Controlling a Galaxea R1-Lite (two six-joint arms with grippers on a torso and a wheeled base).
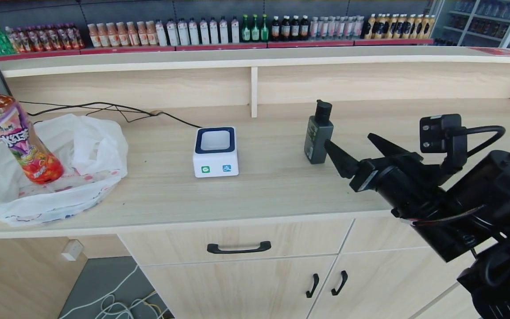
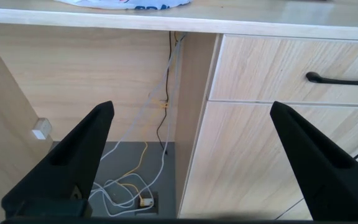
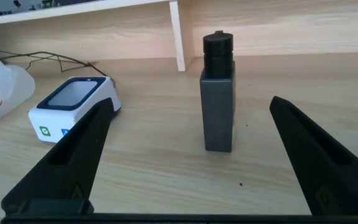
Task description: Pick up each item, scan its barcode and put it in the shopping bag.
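A dark grey bottle (image 1: pixel 318 135) with a black cap stands upright on the wooden counter (image 1: pixel 272 186), right of the white scanner (image 1: pixel 215 152) with its blue-framed window. My right gripper (image 1: pixel 348 139) is open just in front of the grey bottle (image 3: pixel 217 106), apart from it; in the right wrist view the bottle stands between the lines of the open gripper (image 3: pixel 191 101), farther off. A drink bottle (image 1: pixel 18 133) with a purple cap stands inside the white shopping bag (image 1: pixel 91 146) at the counter's left. My left gripper (image 2: pixel 191 109) is open below the counter edge, facing the cabinet front.
Black cables (image 1: pixel 104 108) run along the counter behind the bag. A low upright divider (image 1: pixel 253 91) rises behind the scanner. Drawers with black handles (image 2: pixel 340 79) lie under the counter, and loose cables (image 2: pixel 138 186) lie on the floor.
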